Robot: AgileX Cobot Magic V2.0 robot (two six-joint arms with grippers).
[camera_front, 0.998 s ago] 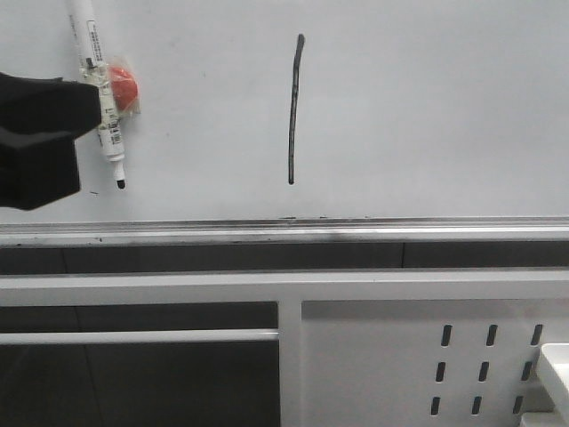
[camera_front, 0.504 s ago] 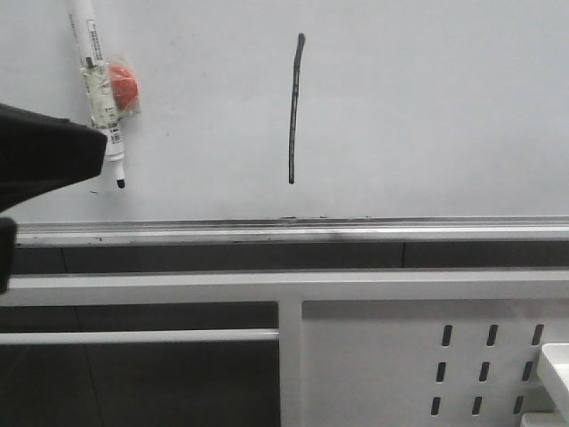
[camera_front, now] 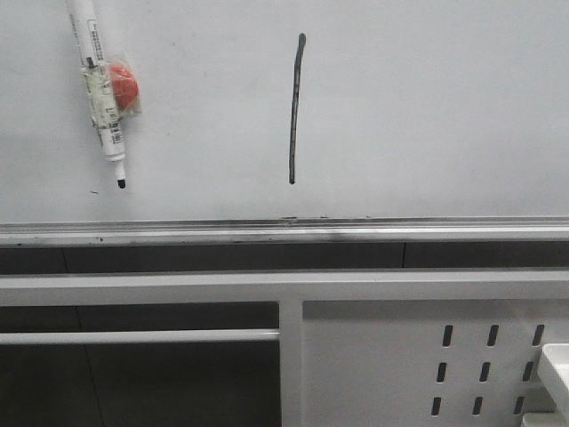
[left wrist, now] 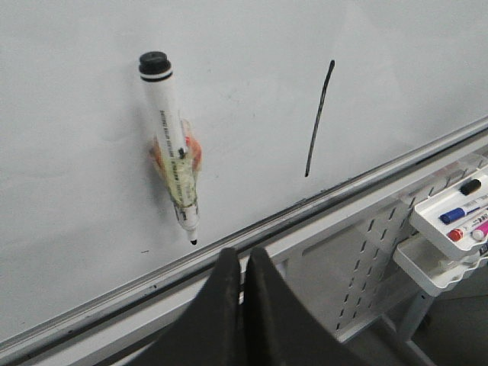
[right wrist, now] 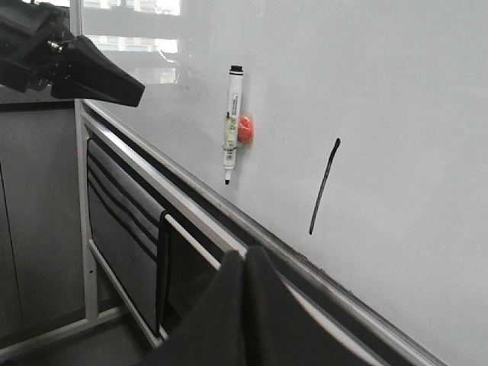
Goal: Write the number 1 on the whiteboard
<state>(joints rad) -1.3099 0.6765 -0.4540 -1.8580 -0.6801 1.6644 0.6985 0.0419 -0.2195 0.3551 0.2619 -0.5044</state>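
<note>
On the whiteboard [camera_front: 427, 116] the number 1 [camera_front: 294, 108] is written: 1 thin dark stroke, nearly vertical and a little curved, ending above the silver rail [camera_front: 284, 231] without touching it. I see it also in my left wrist view [left wrist: 319, 120] and in my right wrist view [right wrist: 324, 187].

Well apart from the stroke, to its left in the front view, the marker [camera_front: 98, 93] hangs on the board with its tip pointing down, and a red magnet [camera_front: 124, 87] sits against its body. Neither of my grippers touches it.

My left gripper [left wrist: 242, 263] is away from the board, above the level of the rail, and its fingers are pressed together with nothing between them. My right gripper [right wrist: 245, 263] is the same, fingers together and empty, looking at the board from the side. Neither arm appears in the front view.

I judge the task as done: the digit is complete and readable, and the marker is parked on the board. I think nothing is left to write; only bringing my arms to rest may remain.
</note>
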